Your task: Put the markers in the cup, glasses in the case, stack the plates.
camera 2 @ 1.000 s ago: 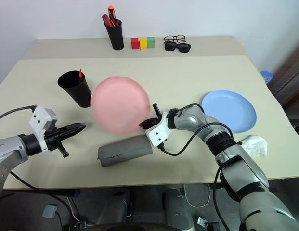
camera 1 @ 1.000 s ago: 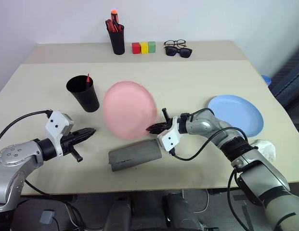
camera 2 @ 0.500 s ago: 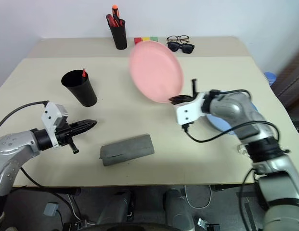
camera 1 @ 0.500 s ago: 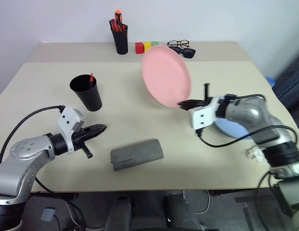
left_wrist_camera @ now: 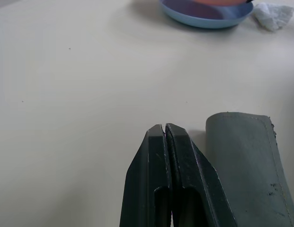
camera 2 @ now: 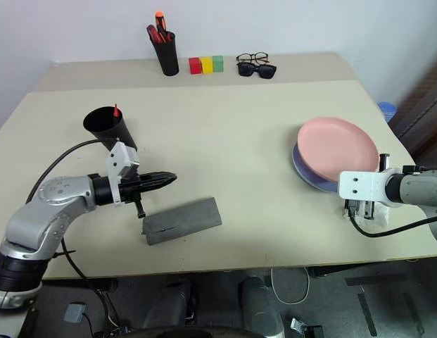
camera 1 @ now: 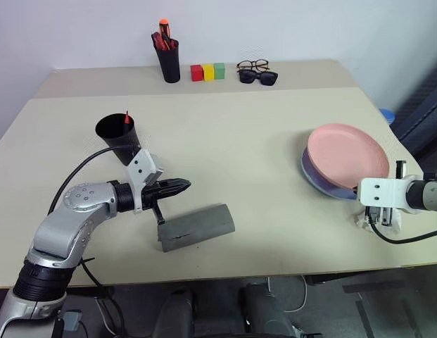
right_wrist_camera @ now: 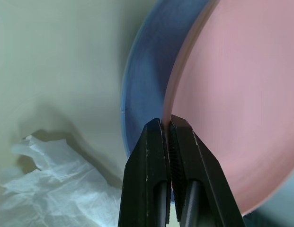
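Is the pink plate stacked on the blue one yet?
Over it, tilted: the pink plate covers the blue plate, rim pinched in the shut right gripper.

The pink plate (camera 1: 347, 155) covers most of the blue plate (camera 1: 315, 176), leaving a crescent at its lower left. At the right edge, crumpled tissue (right_wrist_camera: 52, 184) sits half behind the right gripper's mount. In the cup (camera 1: 119, 139) only a marker's red tip (camera 1: 127, 116) shows.

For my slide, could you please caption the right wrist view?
Right gripper pinching the pink plate over the blue plate, tissue beside.
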Tool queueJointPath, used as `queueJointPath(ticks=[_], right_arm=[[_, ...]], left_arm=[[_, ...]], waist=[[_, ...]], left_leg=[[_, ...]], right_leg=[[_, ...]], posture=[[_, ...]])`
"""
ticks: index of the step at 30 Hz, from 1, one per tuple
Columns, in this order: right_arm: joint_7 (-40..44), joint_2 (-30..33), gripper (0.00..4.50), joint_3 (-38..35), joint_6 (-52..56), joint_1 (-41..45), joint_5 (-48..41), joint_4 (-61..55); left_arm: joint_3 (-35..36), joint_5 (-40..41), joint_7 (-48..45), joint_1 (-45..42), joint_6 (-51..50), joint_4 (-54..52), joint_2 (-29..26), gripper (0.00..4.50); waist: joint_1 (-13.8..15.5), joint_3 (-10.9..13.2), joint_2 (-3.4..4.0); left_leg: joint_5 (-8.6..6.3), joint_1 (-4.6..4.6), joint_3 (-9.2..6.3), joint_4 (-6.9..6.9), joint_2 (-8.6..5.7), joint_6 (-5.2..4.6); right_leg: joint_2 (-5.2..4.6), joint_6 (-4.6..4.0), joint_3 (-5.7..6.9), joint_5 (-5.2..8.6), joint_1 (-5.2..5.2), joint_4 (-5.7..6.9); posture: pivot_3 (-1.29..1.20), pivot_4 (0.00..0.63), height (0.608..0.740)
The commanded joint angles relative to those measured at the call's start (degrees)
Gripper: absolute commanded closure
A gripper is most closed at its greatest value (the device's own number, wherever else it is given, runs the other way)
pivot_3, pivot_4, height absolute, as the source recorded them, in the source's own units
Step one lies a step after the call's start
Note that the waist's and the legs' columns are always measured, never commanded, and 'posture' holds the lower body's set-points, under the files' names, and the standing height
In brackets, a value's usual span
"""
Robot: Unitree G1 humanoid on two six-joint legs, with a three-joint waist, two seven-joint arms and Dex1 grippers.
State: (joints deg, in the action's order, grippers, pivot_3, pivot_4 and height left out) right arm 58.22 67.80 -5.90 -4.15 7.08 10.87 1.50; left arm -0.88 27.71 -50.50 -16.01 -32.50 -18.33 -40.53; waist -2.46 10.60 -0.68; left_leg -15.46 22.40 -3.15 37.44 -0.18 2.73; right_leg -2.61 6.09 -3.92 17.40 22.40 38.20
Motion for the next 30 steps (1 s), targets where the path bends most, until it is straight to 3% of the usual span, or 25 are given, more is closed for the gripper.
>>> queueJointPath(ticks=[1,5,10,16,23,27,30], right_arm=[[0.78,0.69,3.59,-2.35,2.52,-0.63,-2.26,-2.22],[-0.32,0.89,1.76,-4.93,3.65,-3.02,-2.56,-4.10],[2.70,-0.27,1.76,-14.56,12.18,-9.94,-8.09,-9.53],[5.38,-3.22,1.76,-24.46,18.72,-24.01,-8.20,-15.32],[0.10,-5.81,1.76,-20.31,15.14,-27.04,-4.62,-11.92],[-5.35,-6.77,1.76,-14.84,11.16,-23.91,-1.42,-4.95],[-7.76,-6.64,2.59,-13.38,9.37,-22.72,-0.09,-1.62]], left_arm=[[0.90,0.13,-0.15,0.30,0.92,-1.30,0.07,4.50],[0.16,0.86,-0.46,0.14,0.24,-2.47,0.47,4.50],[-5.36,-1.83,-2.64,-2.56,1.31,-3.66,0.61,4.50],[-10.75,-2.31,-4.59,-7.55,1.79,-3.93,4.39,4.50],[-12.56,-3.22,-5.83,-9.85,2.29,-2.31,6.76,4.50],[-11.51,-2.88,-5.50,-9.46,2.06,-2.64,6.97,4.50],[-11.13,-2.80,-5.21,-8.75,1.87,-3.36,6.64,4.50]], waist=[[0.13,0.00,0.00],[0.47,0.00,0.00],[1.29,0.00,0.00],[1.83,0.01,-0.04],[1.19,-0.02,-0.02],[1.30,-0.04,-0.16],[1.39,-0.13,-0.41]], left_leg=[[0.00,0.01,0.00,0.00,0.00,0.00],[0.00,0.01,-0.01,0.02,-0.03,0.00],[0.00,0.01,-0.03,0.02,-0.04,0.00],[0.00,0.02,-0.06,0.03,-0.07,0.00],[0.00,-0.09,0.02,0.03,-0.09,0.00],[0.00,-0.08,0.00,0.03,-0.09,0.01],[0.00,-0.09,0.00,0.08,-0.07,0.01]], right_leg=[[-0.03,0.00,0.00,0.00,-0.01,-0.01],[-0.08,0.01,0.01,0.00,-0.07,-0.07],[-0.06,0.02,0.01,0.00,-0.09,-0.07],[-0.03,0.04,0.02,0.01,-0.16,-0.12],[0.05,0.04,-0.01,0.02,-0.19,-0.10],[0.06,0.04,-0.01,0.02,-0.21,-0.11],[0.05,0.04,-0.01,0.02,-0.26,-0.12]], posture=[[0.00,0.150,0.740],[0.00,0.150,0.740],[0.00,0.150,0.740],[0.00,0.150,0.740],[0.00,0.150,0.740],[0.00,0.150,0.740],[0.00,0.150,0.740]])
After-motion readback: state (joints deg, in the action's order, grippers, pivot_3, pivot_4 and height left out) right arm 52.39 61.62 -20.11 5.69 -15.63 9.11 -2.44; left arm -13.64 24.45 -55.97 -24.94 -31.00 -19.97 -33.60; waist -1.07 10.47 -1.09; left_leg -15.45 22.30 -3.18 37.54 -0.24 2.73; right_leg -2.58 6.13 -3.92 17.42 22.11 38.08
